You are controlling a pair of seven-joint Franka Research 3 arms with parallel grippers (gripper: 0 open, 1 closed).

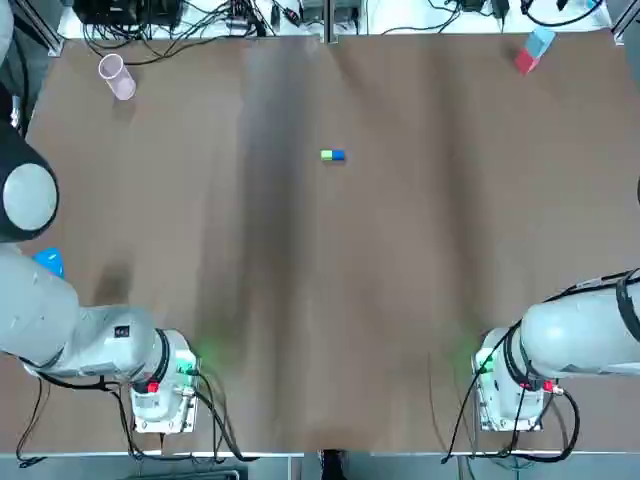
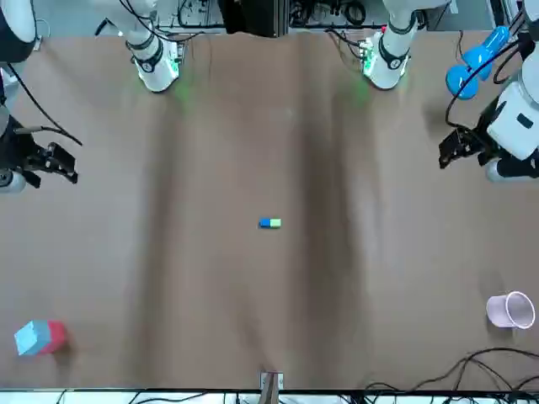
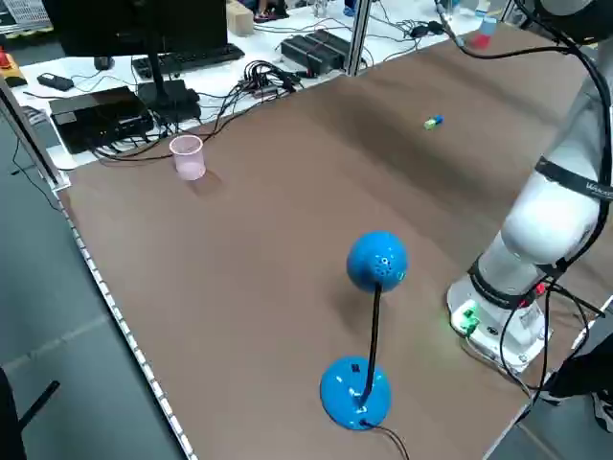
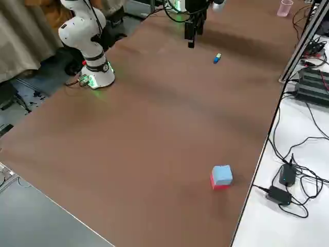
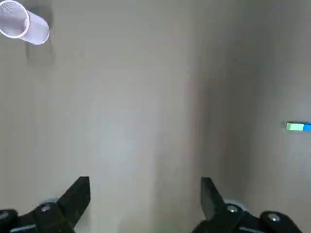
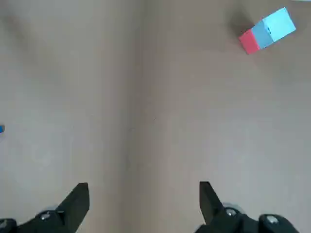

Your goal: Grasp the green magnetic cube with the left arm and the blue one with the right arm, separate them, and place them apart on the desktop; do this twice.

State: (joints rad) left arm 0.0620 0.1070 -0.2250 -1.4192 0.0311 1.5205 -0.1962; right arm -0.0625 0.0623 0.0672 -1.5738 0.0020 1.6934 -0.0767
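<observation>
We find bare tabletop all round the joined cubes, open from both side edges. A pink cup at the far left corner, a red-and-blue block at the far right corner and a blue stand by the left edge sit well clear.

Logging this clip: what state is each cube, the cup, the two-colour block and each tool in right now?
green cube: joined to the blue cube, not held
blue cube: joined to the green cube, not held
pink cup: upright, mouth up
red-and-blue block: halves joined, not held
left tool: open, empty
right tool: open, empty
</observation>
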